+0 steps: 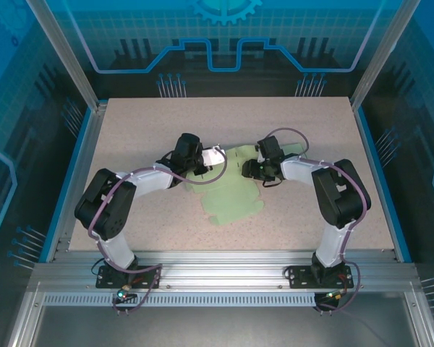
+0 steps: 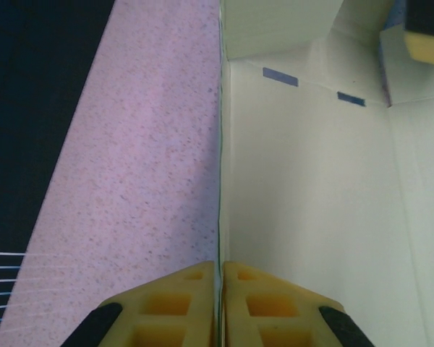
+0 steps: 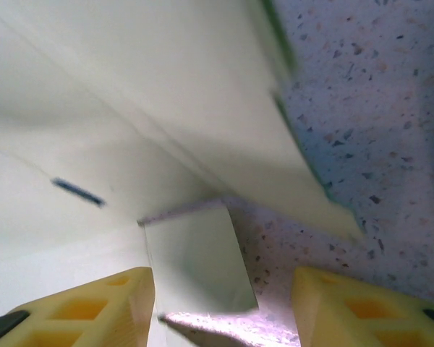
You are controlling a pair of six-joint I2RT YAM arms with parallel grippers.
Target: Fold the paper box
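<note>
The speckled beige worktop [image 1: 311,210] sits inside a blue-lit, aluminium-framed enclosure. The pale green paper box [image 1: 231,199] lies half flattened at its middle.

The left end effector [image 2: 220,289] is pressed together on the thin top edge of an upright box wall, with a yellow finger [image 2: 181,307] on each side of the card. Its wrist camera looks along that wall. The box's white inside lies to the right, crossed by a crease with two short blue marks [image 2: 281,76] beside it.

The right end effector [image 3: 224,311] is spread. A small loose flap [image 3: 199,253] stands between its fingers and is not pinched, and bare worktop shows beside it.

The overhead view gives the wider layout. The box's green face has a rounded lobe lying flat on its near side. The left arm reaches the box's far-left part and the right arm its far-right part.
</note>
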